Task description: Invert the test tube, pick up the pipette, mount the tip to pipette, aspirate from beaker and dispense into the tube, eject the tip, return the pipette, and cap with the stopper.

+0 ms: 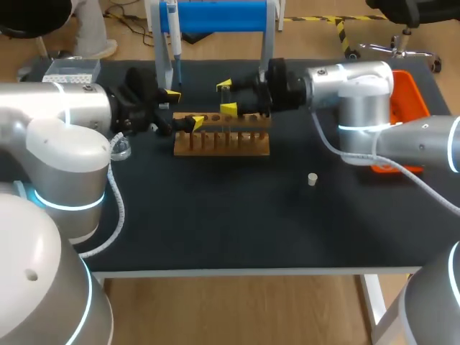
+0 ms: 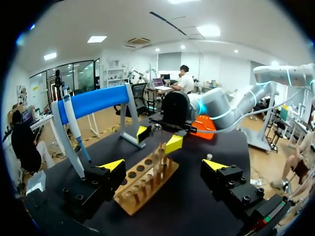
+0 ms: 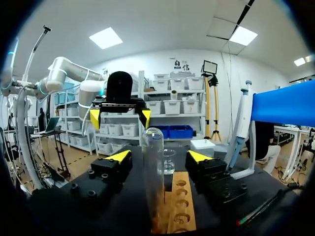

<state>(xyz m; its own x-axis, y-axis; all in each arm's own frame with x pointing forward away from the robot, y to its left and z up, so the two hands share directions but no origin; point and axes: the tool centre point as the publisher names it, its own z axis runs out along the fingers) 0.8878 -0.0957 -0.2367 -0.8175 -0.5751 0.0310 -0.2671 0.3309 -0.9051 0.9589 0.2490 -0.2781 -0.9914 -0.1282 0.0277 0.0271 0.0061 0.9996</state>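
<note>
A clear test tube point(image 3: 153, 167) stands in the wooden rack point(image 1: 221, 141) with its rounded end up. My right gripper point(image 1: 226, 97) straddles the tube's upper part, and in its wrist view the right gripper point(image 3: 158, 157) is open, with a gap between each finger and the glass. On the rack's other side my left gripper point(image 1: 182, 108) is open and faces the tube point(image 2: 158, 156). The pipette point(image 1: 172, 36) hangs on the blue stand behind the rack. A glass beaker point(image 1: 121, 147) sits at the left, and the small pale stopper point(image 1: 312, 179) lies at the right.
A tip box point(image 1: 70, 70) stands at the back left corner. An orange tray point(image 1: 408, 90) sits at the right edge, behind my right arm. The blue stand point(image 1: 215, 16) rises along the table's back edge.
</note>
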